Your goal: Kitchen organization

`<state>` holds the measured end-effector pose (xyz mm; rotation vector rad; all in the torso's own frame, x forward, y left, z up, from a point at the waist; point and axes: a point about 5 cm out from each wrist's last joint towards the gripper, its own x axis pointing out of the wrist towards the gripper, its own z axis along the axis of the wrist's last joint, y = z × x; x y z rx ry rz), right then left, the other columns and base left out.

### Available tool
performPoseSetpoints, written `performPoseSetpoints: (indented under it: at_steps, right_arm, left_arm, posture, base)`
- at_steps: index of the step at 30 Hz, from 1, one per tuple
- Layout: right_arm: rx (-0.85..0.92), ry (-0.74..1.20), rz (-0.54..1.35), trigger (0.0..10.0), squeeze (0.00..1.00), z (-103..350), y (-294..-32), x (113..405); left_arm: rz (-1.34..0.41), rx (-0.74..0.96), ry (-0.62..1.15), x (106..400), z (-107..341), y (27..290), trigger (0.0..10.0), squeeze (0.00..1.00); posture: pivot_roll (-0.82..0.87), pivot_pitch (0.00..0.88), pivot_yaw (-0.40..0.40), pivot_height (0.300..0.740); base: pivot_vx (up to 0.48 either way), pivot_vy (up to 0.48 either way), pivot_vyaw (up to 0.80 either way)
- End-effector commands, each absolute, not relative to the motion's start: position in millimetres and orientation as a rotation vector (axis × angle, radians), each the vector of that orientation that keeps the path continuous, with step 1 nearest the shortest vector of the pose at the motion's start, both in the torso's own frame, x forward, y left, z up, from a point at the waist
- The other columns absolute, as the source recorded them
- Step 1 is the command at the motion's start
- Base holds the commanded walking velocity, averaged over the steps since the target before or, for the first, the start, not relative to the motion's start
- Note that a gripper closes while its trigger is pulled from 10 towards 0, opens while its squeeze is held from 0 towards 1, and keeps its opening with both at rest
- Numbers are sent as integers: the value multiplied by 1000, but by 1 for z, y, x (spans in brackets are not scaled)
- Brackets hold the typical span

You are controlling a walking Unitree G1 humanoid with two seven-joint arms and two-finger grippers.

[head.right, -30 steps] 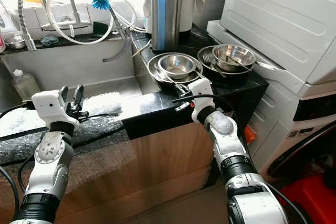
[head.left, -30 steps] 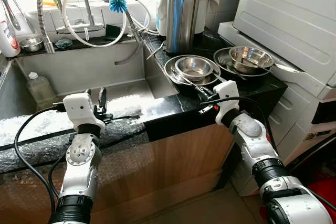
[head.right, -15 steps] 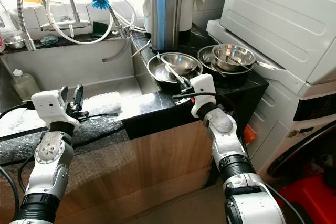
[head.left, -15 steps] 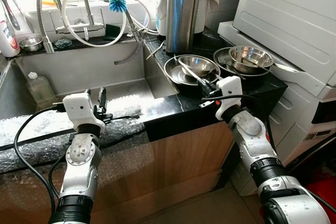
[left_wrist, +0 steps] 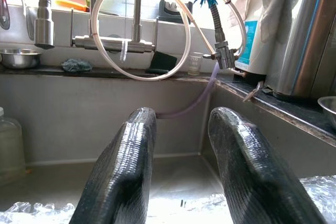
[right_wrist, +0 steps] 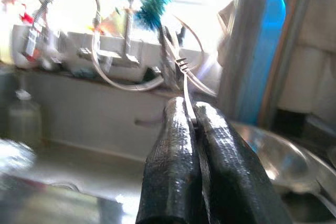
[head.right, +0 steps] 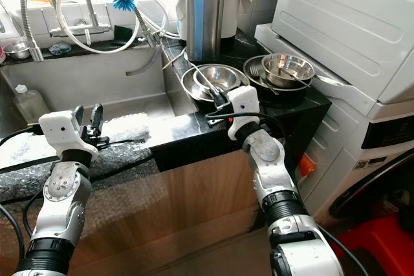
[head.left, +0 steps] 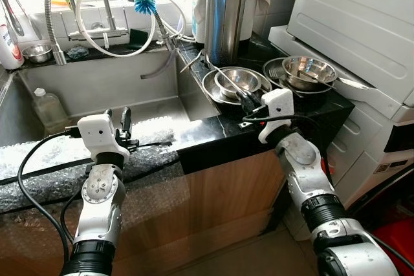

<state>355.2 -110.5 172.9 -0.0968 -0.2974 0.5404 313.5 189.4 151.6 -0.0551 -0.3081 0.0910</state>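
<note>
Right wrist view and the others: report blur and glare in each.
Right wrist view: soft and smeared, the window blown out white behind the fork. Left wrist view: sharp, with bright backlight above the faucet. Eye views: crisp, with glare on the knife block.

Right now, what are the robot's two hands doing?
Left hand: open, holding nothing, by the sink.
Right hand: closed on a fork.

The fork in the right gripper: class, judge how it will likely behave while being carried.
The fork is thin metal, so probably stiff and light. The right gripper pinches only its handle end between shut fingers, so it may pivot or slip. Its shiny surface suggests it is slippery.
</note>
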Motion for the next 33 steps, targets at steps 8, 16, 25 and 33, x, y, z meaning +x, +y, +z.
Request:
performPoseSetpoints:
  at_steps: [8,16,25,33]
  right_arm:
    - [142,-457,760,10000,0,212,-78,316]
    - [183,-386,791,10000,0,199,-78,301]
    - [215,-337,736,10000,0,190,-87,292]
    - [242,-331,762,10000,0,190,-81,287]
  left_arm:
    - [23,-129,-296,324,165,175,10000,0]
    - [-82,-287,-339,332,197,166,10000,0]
    - [-301,-516,-297,333,218,159,10000,0]
    - [-339,-674,-245,332,215,155,10000,1000]
  posture:
    - [-107,0,-36,740]
    - [-100,0,-38,740]
    - [-97,0,-29,740]
    - [-94,0,-22,740]
  base:
    - [0,0,0]
    - [0,0,0]
    - [0,0,0]
    - [0,0,0]
